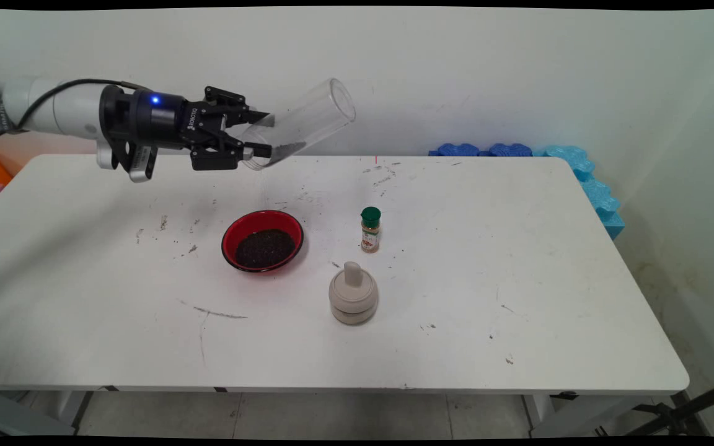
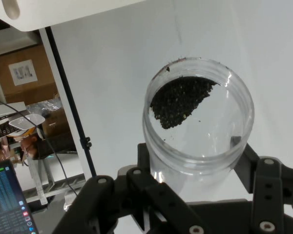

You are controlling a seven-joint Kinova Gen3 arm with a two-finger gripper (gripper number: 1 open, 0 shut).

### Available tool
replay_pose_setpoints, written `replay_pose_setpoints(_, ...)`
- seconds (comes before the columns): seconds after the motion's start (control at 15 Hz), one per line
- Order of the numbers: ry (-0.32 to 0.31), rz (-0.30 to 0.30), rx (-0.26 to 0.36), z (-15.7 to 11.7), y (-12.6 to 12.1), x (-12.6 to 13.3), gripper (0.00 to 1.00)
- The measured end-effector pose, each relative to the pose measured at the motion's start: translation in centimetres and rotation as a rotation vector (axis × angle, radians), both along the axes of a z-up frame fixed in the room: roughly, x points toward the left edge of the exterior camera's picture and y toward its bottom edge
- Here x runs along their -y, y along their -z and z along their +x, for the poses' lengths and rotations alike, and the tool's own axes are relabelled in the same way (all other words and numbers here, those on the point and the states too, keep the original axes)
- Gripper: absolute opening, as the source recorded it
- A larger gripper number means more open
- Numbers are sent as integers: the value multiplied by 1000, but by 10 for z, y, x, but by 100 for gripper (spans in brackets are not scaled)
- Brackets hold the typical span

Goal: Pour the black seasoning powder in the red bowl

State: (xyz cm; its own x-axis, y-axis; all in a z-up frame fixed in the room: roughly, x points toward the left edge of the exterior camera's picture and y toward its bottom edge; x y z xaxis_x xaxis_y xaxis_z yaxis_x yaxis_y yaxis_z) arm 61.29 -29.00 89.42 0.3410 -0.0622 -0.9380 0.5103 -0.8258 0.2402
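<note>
My gripper (image 1: 261, 133) is shut on a clear plastic cup (image 1: 304, 124), held high above the table's far left part. The cup lies nearly on its side, mouth up to the right, with a little dark grain pooled near its base. In the hand view the clear plastic cup (image 2: 200, 122) shows the dark grain (image 2: 178, 102) against its wall, with the fingers (image 2: 263, 185) on both sides. Below, a red bowl (image 1: 263, 240) on the table holds a heap of the same dark grain.
A small spice jar with a green cap (image 1: 370, 230) stands right of the bowl. A beige lidded pot with a knob (image 1: 353, 293) sits nearer the front. Blue foam pieces (image 1: 580, 173) line the white table's (image 1: 518, 279) far right corner. Dark crumbs are scattered on the tabletop.
</note>
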Motion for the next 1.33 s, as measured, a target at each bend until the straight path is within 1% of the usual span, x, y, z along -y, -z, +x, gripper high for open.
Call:
replay_pose_setpoints(0.4,4,-5,5,1,-1,-3,0)
replay_pose_setpoints(0.67,18,-33,29,3,-2,-5,0)
replay_pose_setpoints(0.93,61,-107,104,6,-4,-4,0)
replay_pose_setpoints(1.33,124,-228,233,10,-9,-1,0)
